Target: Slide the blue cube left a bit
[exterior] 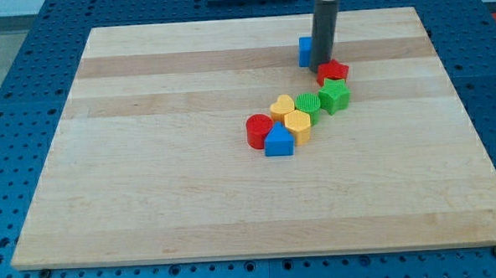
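Observation:
The blue cube sits on the wooden board near the view's top, right of centre; my rod hides its right part. My tip is down on the board at the cube's right side, touching or almost touching it, and just above-left of a red star-shaped block.
Below the red block a chain of blocks runs down to the left: a green star-shaped block, a green round block, a yellow heart, a yellow hexagon-like block, a red cylinder and a blue house-shaped block.

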Robot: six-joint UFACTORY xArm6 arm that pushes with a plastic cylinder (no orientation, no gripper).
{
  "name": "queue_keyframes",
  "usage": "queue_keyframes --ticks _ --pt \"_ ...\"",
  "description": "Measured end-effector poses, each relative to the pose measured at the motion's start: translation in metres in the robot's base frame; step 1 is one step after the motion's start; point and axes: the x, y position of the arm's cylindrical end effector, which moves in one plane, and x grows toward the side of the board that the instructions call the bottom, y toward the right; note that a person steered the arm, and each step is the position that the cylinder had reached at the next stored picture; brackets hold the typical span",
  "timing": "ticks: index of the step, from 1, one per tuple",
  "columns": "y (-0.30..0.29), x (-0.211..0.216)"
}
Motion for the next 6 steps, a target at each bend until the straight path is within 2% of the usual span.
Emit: queue_keyframes --ticks 2,4,6 --pt "0.03 0.008" --pt "0.002 -0.021" --pt "-0.005 0.003"
